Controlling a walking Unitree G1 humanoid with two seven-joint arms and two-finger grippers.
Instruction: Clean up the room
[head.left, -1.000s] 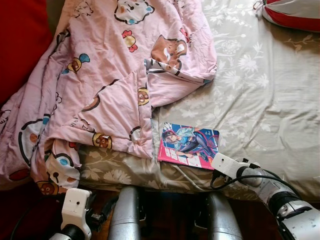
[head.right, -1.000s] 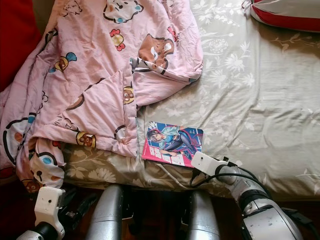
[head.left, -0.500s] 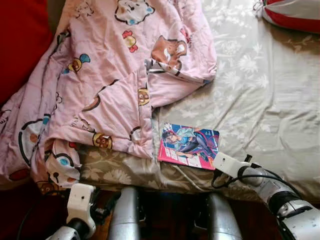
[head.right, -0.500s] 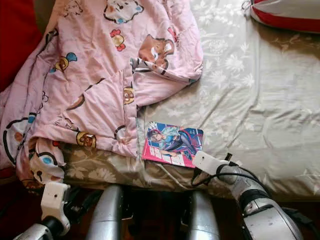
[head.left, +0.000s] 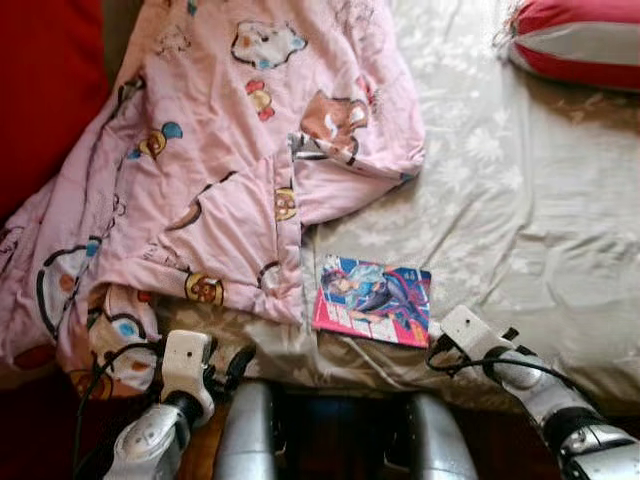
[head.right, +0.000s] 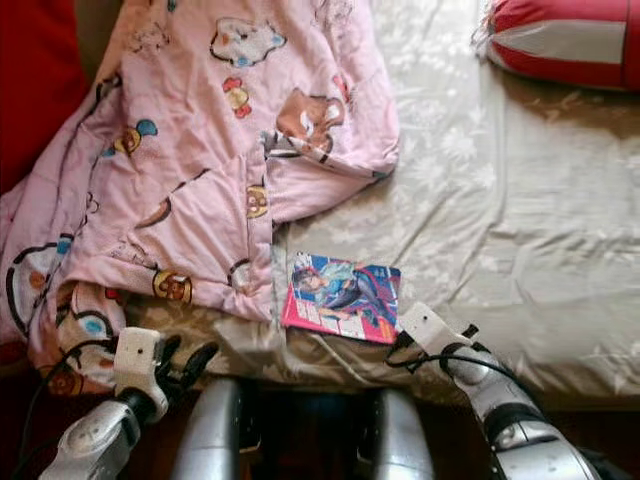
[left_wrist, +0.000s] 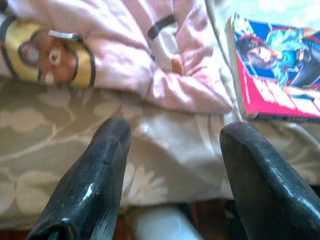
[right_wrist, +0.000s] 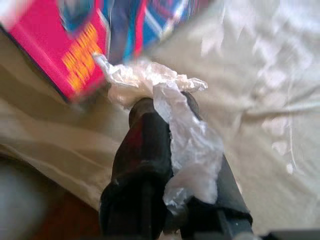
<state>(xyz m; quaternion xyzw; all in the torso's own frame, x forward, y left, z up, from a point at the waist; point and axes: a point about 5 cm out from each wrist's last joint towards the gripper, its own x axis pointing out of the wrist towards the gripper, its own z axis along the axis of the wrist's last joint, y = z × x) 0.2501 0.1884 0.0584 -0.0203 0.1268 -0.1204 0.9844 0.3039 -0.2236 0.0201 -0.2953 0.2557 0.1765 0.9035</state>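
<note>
A bright comic book lies flat on the grey flowered sheet near the bed's front edge. A pink cartoon blanket is bunched over the bed's left half, its hem just left of the book. My right gripper sits at the book's near right corner, shut on a crumpled piece of clear plastic; its white wrist rests on the bed edge. My left gripper is open, low at the front edge below the blanket, with bare sheet between its fingers.
A red and grey pillow lies at the bed's far right corner. A red surface borders the bed on the left. My two silver legs stand against the bed's front. Dark floor lies below.
My left arm has risen from near the floor to the bed's front edge, fingers now pointing at the sheet. The right gripper stays by the book's corner. The camera has tilted slightly.
</note>
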